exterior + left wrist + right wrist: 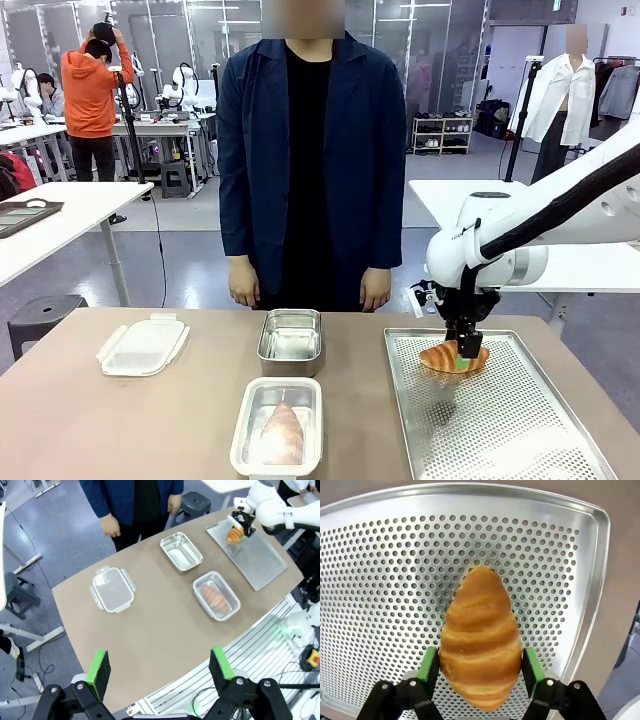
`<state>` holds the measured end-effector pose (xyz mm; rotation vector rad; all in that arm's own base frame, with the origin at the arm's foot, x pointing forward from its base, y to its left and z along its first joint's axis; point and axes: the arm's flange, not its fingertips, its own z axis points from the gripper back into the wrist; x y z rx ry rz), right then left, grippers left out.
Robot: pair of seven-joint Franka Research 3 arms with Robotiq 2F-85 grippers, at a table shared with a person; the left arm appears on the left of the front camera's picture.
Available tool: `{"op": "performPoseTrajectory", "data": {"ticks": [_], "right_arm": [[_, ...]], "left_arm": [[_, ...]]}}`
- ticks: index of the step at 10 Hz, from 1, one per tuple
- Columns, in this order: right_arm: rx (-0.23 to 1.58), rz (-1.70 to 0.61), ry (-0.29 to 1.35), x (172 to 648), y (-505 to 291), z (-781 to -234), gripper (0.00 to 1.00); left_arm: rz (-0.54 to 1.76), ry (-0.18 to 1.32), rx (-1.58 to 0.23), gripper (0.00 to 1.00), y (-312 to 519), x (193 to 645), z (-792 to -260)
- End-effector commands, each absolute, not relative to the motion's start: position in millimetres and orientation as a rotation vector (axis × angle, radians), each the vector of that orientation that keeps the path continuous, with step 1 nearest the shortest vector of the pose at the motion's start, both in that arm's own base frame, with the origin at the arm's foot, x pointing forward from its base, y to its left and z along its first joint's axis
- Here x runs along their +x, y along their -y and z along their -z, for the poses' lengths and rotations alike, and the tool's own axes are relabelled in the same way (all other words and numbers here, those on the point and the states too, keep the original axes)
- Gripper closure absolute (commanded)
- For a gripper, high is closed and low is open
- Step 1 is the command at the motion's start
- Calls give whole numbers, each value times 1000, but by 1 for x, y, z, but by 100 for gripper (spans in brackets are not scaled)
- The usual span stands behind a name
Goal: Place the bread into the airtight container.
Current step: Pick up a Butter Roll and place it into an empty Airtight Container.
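Right hand (480, 664) pinches the croissant (480, 630) across its middle.
Likely light and crushable, so grip gently; left hand (160, 670) hangs spread.

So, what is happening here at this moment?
The right gripper is closed on a croissant at the far end of the tray; I cannot tell if it is lifted yet. The left gripper hangs open, high on the robot's side, holding nothing. A second croissant lies in the near container. The steel container behind it is empty, and a lid lies to the left. The person stands opposite, hands down.
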<state>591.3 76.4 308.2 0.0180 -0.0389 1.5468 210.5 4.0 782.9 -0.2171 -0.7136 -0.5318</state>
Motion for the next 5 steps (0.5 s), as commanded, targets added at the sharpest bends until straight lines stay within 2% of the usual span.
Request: {"op": "performPoseTrajectory", "data": {"ticks": [1,2,5], "right_arm": [[0,-1526,10,596,-81,-309,78],[6,-1528,5,596,-82,-307,100],[-2,-1561,4,593,-82,-324,100]], "left_arm": [[555,714,-232,0,-3,210,-783],[555,714,-232,0,-3,210,-783],[555,714,-232,0,-3,210,-783]]}}
